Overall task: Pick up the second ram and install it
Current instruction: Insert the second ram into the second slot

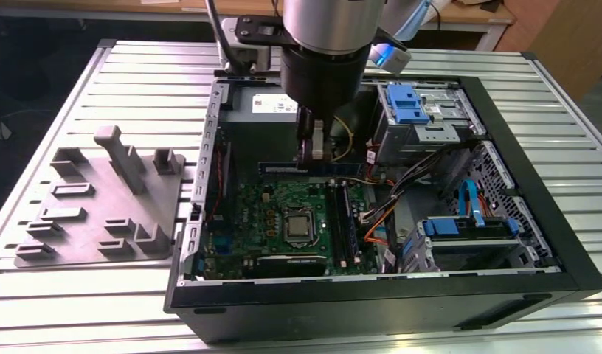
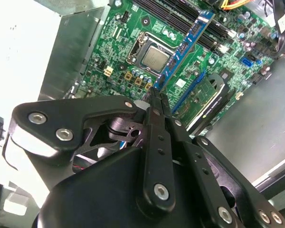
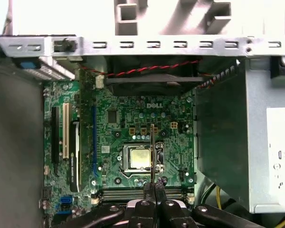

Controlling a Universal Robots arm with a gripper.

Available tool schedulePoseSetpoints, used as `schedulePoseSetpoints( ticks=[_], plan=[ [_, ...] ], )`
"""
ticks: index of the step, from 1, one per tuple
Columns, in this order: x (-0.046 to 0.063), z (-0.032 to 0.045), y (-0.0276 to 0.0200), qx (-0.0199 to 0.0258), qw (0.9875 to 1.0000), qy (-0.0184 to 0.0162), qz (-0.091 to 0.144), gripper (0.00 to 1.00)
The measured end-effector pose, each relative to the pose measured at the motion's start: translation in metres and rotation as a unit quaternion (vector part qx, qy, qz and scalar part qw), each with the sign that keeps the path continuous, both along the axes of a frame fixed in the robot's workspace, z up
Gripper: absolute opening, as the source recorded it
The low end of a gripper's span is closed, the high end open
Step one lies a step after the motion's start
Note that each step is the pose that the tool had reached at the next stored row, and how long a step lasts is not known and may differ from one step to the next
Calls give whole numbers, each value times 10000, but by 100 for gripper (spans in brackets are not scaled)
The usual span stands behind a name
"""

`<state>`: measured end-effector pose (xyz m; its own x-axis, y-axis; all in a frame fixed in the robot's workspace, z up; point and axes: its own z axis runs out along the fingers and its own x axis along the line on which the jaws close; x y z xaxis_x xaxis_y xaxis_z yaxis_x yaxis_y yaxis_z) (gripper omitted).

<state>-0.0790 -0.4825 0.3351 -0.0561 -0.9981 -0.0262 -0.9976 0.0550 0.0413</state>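
One second ram, thin flat blue-green strip, clamped in black metal gripper closed on it, held edge-on above glossy green motherboard; open air around it inside sheet-steel case

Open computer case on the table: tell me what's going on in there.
The arm's gripper has its fingers shut on the second ram, holding it over the motherboard inside the open case. In the second wrist view the stick hangs near the processor, crosswise to the black memory slots. It is not seated in one.
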Motion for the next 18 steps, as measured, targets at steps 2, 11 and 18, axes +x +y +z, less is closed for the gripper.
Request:
schedulePoseSetpoints(
  ticks=[2,11,18],
  plan=[
    [0,-2,1,1,9998,0,-176,11],
    [0,-9,1,0,9973,-7,-731,11],
    [0,-11,1,2,9941,-23,-1086,11]
  ],
)
